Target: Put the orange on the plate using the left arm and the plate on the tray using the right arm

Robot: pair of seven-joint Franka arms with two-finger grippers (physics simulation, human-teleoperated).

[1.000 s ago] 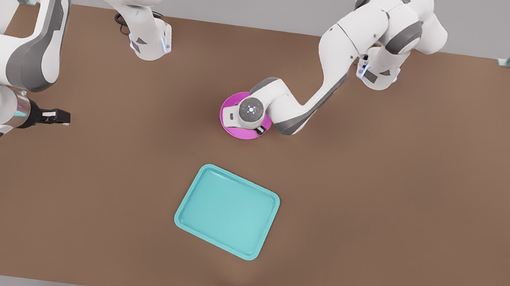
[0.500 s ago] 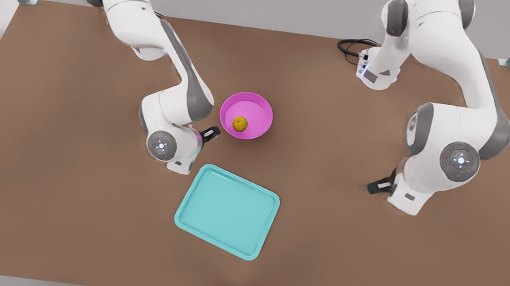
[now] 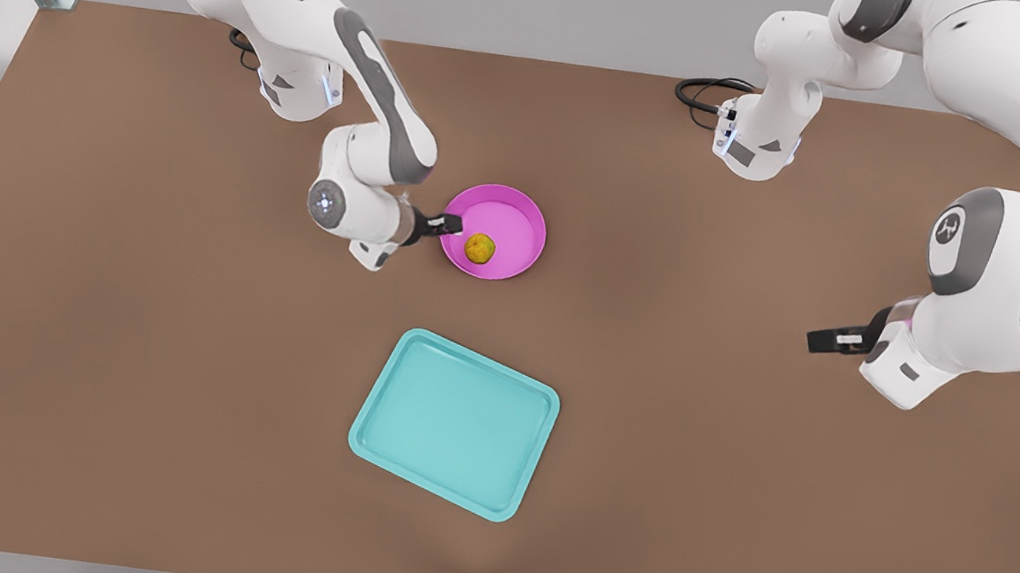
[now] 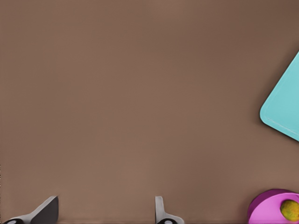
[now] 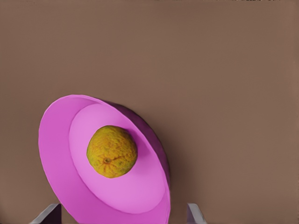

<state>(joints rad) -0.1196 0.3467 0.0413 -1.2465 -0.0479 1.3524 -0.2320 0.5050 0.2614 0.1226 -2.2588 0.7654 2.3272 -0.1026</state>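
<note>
At plate (image 3: 526, 213) rim, right gripper (image 3: 450, 226) agape, left gripper (image 3: 823, 340) open, well apart

Orange (image 3: 479, 248): small, round, yellow-orange, bumpy mottled skin; sits inside plate, near its centre.
Plate (image 3: 519, 227): round, bright pink, raised rim, flat on table; right gripper (image 3: 446, 227) at its rim, fingers spread either side of rim.
Tray (image 3: 454, 423): teal rectangle, rounded corners, low rim; well apart from both grippers.

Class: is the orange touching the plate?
Touching. The right wrist view shows the orange resting directly on the floor of the plate, with no gap beneath.
</note>
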